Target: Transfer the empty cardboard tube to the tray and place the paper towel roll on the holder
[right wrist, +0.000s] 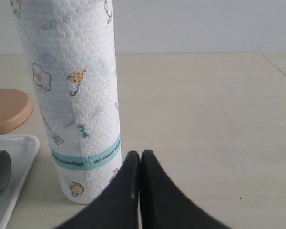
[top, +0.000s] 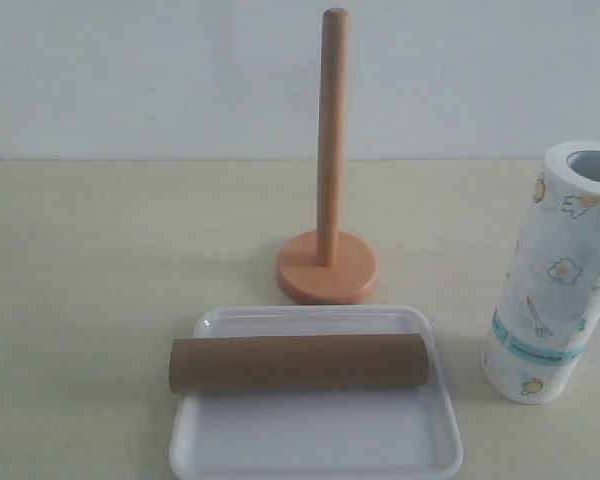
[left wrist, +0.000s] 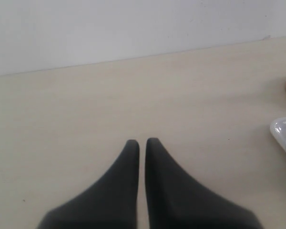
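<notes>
The empty cardboard tube (top: 298, 362) is lying in the tray (top: 315, 440); the paper towel roll (top: 555, 280) is standing just ahead of the right gripper (right wrist: 140, 153).

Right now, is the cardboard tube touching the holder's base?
Apart. The exterior view shows the empty cardboard tube lying in the tray, with bare tray floor and rim between it and the holder base.

A long brown cardboard tube (top: 298, 362) lies on its side across the far half of a flat white plastic tray (top: 320, 440), spanning its width. Just behind the tray stands an orange-tan wooden holder (top: 326, 270), its thin post upright on a round base. A printed white paper towel roll (top: 555, 275) stands on end to the right, apart from the tray.
</notes>
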